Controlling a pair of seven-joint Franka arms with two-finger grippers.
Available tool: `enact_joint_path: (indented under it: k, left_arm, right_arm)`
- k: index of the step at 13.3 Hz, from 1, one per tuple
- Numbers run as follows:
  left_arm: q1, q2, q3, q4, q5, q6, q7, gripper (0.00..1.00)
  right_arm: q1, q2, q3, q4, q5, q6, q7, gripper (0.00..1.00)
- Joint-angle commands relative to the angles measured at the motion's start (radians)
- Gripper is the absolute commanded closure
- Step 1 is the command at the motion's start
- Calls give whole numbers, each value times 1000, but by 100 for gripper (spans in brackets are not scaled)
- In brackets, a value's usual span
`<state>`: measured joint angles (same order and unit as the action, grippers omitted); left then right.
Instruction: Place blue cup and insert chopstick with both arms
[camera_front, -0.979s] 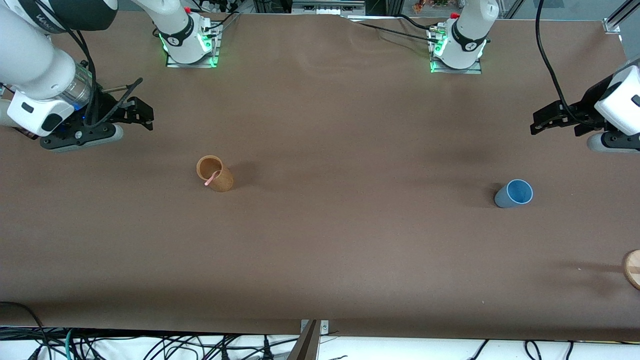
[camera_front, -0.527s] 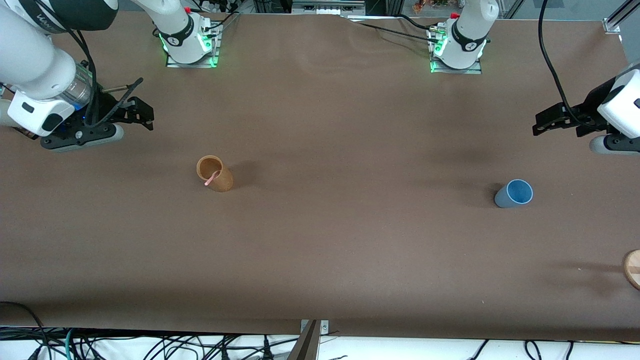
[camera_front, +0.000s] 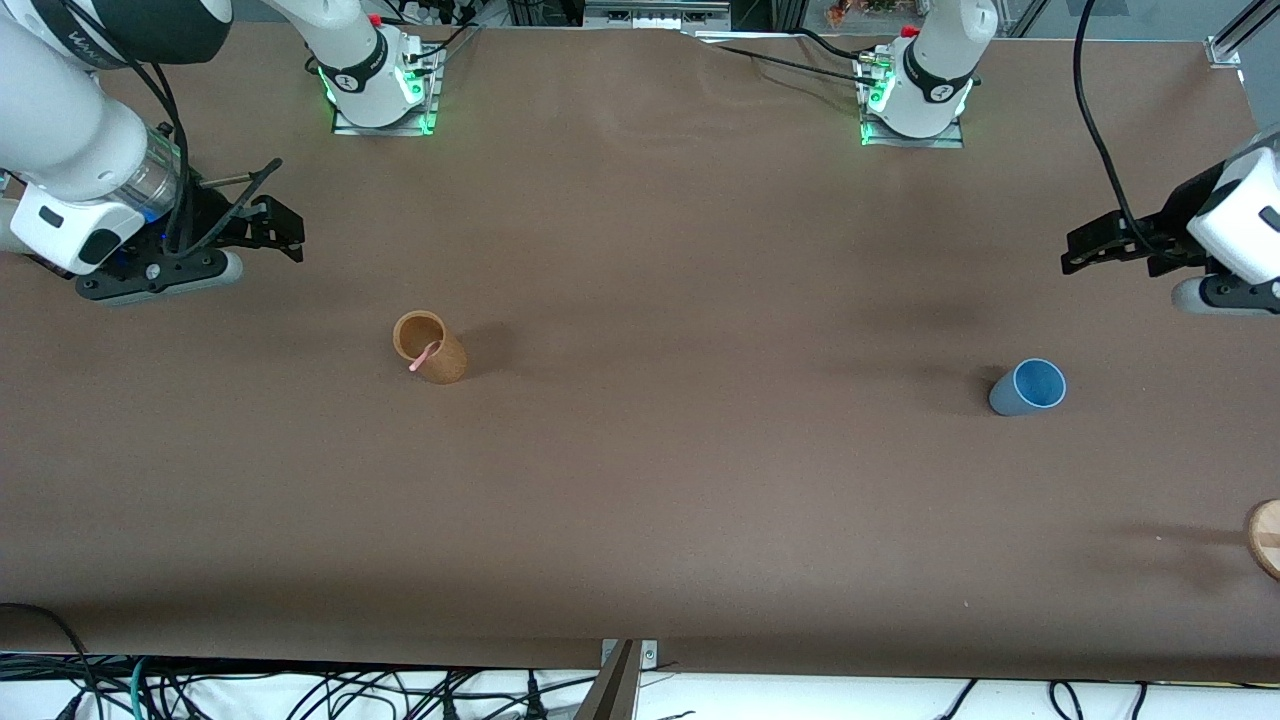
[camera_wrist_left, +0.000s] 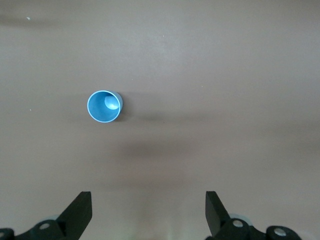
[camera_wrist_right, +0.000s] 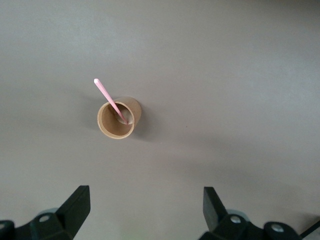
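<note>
Above the table (camera_front: 640, 500), left end effector (camera_wrist_left: 149, 212) and right end effector (camera_wrist_right: 146, 207) hang wide open, empty.

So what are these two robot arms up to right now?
Nothing is being held yet. The left gripper hangs open above the table toward its end, with the blue cup standing upright and empty below. The right gripper is open too, toward its own end of the table. The pink chopstick leans inside a brown cup, poking out over the rim. Neither arm touches anything.
</note>
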<state>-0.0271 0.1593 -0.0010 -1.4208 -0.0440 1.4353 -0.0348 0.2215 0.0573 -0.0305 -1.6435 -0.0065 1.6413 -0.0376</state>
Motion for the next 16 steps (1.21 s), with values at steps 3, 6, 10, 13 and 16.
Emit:
enact_joint_path:
  k: [3,6,10,13,16]
  left_arm:
    - [15,94,-1,-15,39,49,38,0]
    - [50,129,-1,-114,39,214,134,0]
    - [69,102,-1,-305,41,426,142,0]
    - [65,75,-1,-475,110,658,153,0]
    - [69,75,1,-592,111,824,154,0]
  right_arm:
    - [-11,7,8,21,0,-20,9,0]
    - [-11,6,8,21,0,-20,8,0]
    - [-11,7,8,21,0,-20,10,0]
    - [-13,10,8,21,0,-20,10,0]
    - [-13,10,8,22,0,-20,10,0]
